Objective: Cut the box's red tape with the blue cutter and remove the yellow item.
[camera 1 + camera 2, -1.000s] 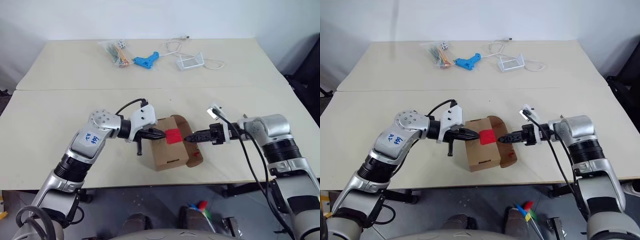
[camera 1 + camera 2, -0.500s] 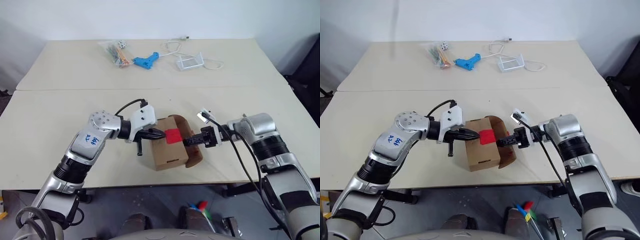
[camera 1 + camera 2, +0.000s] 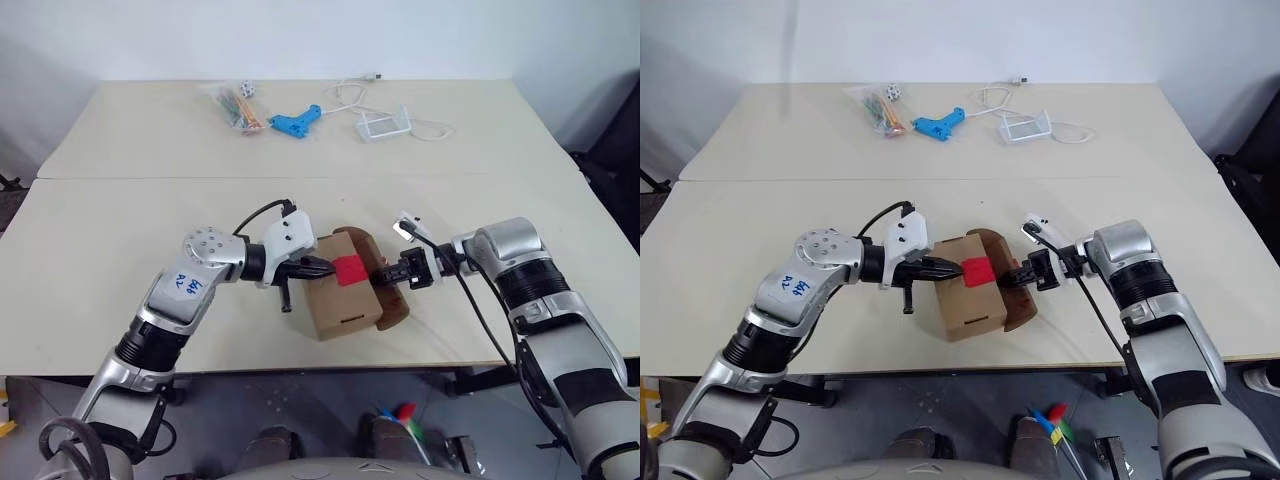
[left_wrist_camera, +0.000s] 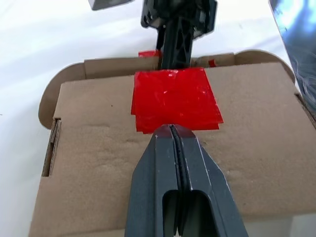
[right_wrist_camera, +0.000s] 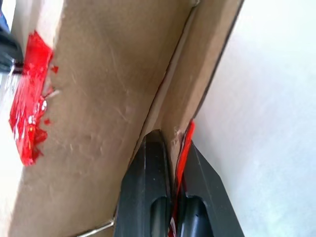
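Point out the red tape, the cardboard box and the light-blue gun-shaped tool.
red tape [image 4: 175,98], left wrist view, patch centre.
cardboard box [image 3: 343,308], left eye view, front side wall.
light-blue gun-shaped tool [image 3: 297,122], left eye view, body.

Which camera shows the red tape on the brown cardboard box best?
The left wrist view: the red tape faces it squarely on the box top. The eye views show a small red patch; the right wrist view sees it edge-on.

Matt, rough brown cardboard box [image 4: 148,148], glossy wrinkled red tape [image 4: 175,98], smooth matt table [image 3: 120,220]
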